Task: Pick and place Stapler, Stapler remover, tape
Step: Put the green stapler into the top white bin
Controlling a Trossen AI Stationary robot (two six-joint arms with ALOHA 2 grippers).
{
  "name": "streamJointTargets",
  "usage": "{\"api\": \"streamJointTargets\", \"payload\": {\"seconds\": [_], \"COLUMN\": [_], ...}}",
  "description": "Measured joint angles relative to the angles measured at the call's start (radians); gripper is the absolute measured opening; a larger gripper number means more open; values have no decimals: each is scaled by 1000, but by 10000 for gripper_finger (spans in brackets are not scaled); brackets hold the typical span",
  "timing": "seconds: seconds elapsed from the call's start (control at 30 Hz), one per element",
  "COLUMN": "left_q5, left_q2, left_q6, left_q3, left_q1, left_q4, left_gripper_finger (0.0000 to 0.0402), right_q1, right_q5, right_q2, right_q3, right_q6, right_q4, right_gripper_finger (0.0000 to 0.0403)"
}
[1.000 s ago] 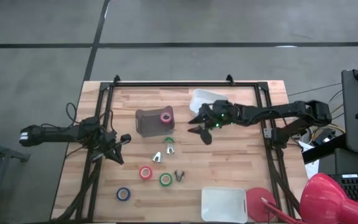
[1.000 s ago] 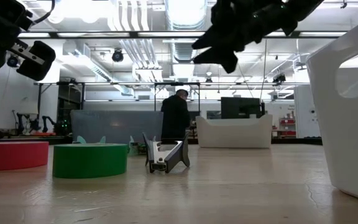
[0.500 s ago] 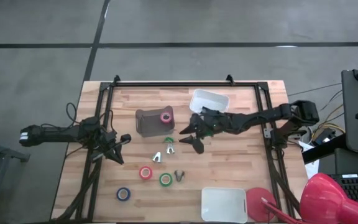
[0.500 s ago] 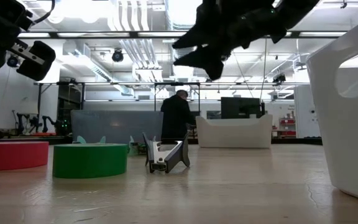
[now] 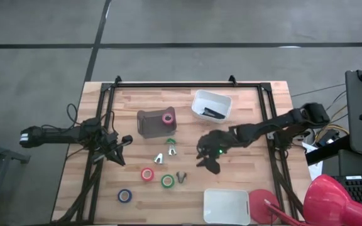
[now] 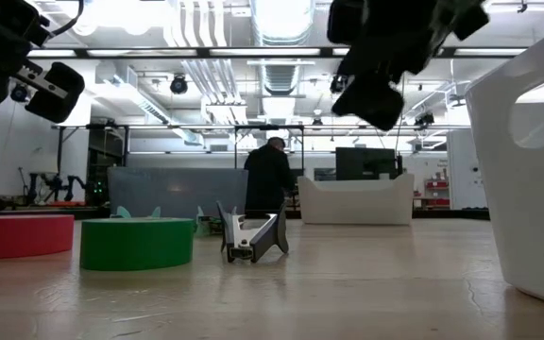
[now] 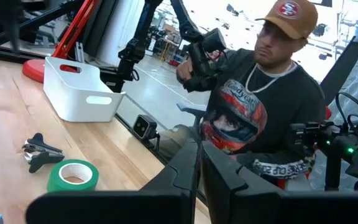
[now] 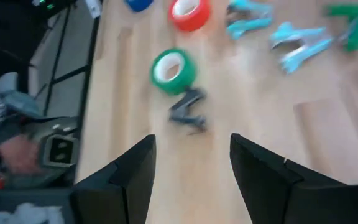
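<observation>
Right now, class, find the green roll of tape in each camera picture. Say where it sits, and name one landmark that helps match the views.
High view: green roll of tape, near the table's front edge, right of the red roll.
Low view: the green roll at left, lying flat.
Left wrist view: low left.
Right wrist view: upper middle.
Shared landmark: the dark staple remover beside it.

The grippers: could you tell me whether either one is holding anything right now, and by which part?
Nothing is held. The right gripper is open and empty above the table, facing the black staple remover. The left gripper is shut on nothing.
</observation>
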Motion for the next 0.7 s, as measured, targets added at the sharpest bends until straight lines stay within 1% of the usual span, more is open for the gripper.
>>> {"api": "streamJointTargets", "payload": {"seconds": [0.17, 0.43, 0.6, 0.7], "left_q5": [0, 0, 0, 0], "left_q2": [1, 1, 1, 1], "left_q6": [0, 0, 0, 0], "left_q3": [0, 0, 0, 0], "left_q1": [0, 0, 0, 0], "left_q4": [-5, -7, -8, -8], "left_gripper_finger": [23, 23, 23, 23], "right_q1": [77, 145, 150, 142], "right_q5": [6, 42, 101, 110], "right_q2": [-11, -13, -10, -5], "right_q3": [3, 20, 37, 42], "right_q6": [103, 278, 283, 278], "right_q4": [0, -1, -1, -3], "right_gripper_finger": [192, 187, 185, 182]}}
